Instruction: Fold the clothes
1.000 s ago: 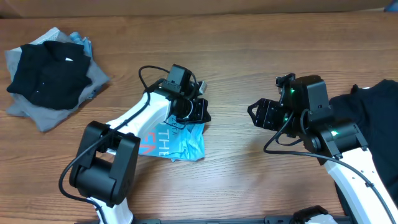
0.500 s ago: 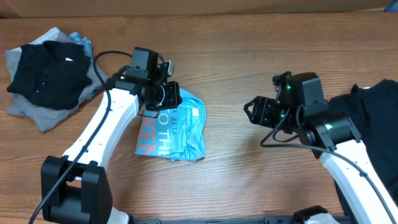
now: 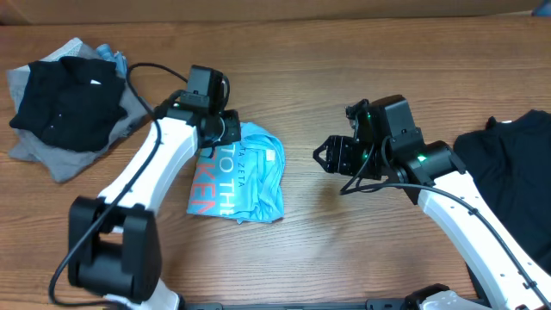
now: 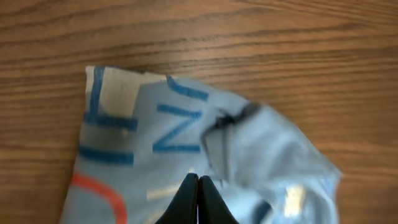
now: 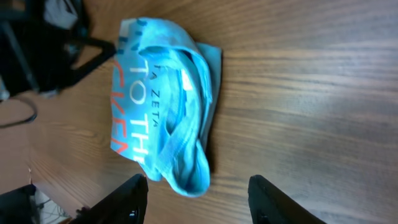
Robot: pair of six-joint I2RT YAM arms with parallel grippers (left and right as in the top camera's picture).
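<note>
Overhead: T-shirt (image 3: 248, 176) crumpled mid-table, long axis toward near edge; left gripper (image 3: 225, 131) nearer, pinched closed over its far edge; right gripper (image 3: 330, 158) spread, off right.

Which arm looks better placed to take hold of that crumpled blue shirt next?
Probably the left. Its tool, shut, is right above the crumpled light blue T-shirt. The right tool is open but off to the side over the wooden table, apart from the cloth.
</note>
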